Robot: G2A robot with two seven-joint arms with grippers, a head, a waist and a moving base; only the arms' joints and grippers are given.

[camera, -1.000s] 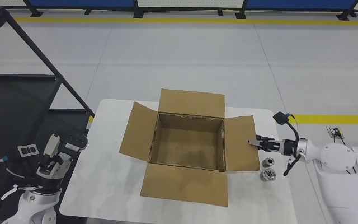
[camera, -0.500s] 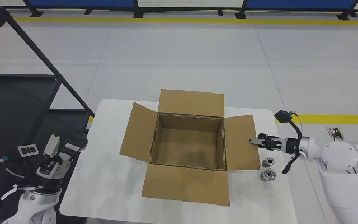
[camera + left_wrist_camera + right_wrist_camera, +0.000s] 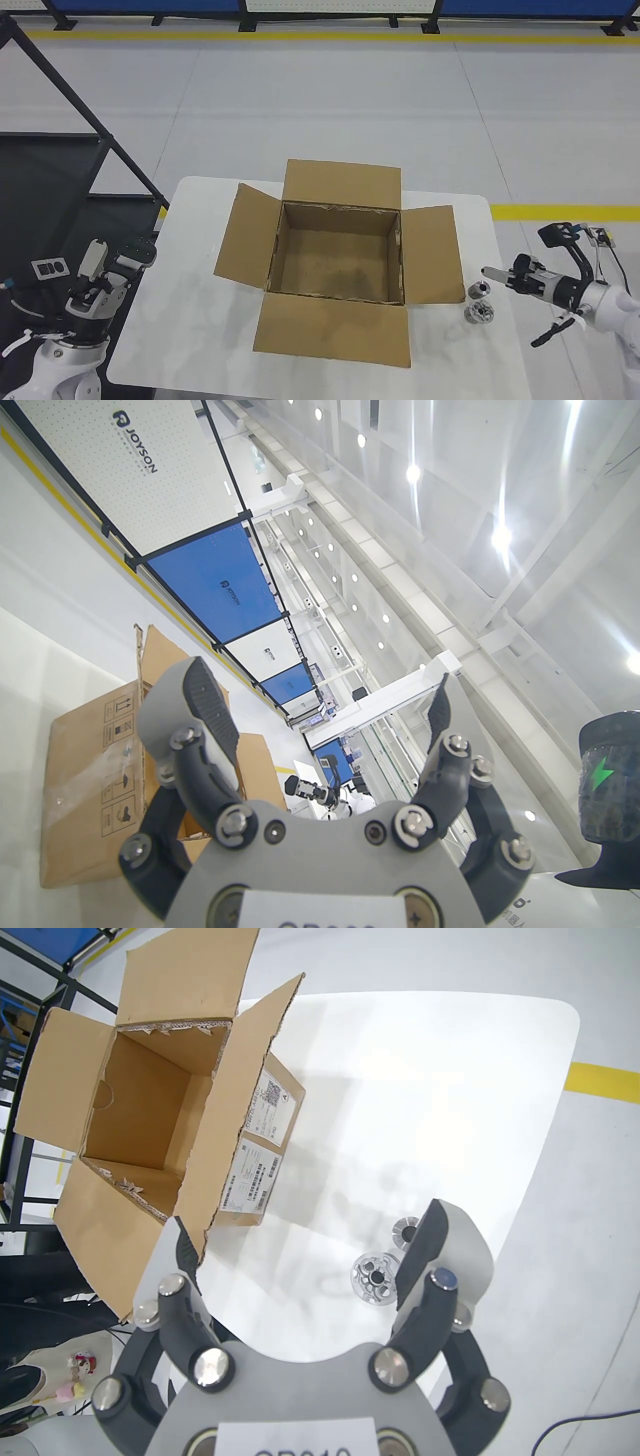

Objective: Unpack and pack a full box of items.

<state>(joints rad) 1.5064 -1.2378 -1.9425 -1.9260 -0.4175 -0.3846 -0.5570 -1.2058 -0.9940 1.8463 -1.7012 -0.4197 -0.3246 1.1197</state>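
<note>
Right gripper (image 3: 306, 1220) spread; box (image 3: 343, 185) mouth up, seemingly longest crosswise.

Bright ceiling lamps (image 3: 501, 537) glare overhead; faint soft shadows lie on the white table (image 3: 425, 1078).

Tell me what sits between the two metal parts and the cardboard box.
Nothing sits there. In the right wrist view, the stretch of white table between the metal parts and the box is bare, crossed only by faint shadows.
</note>
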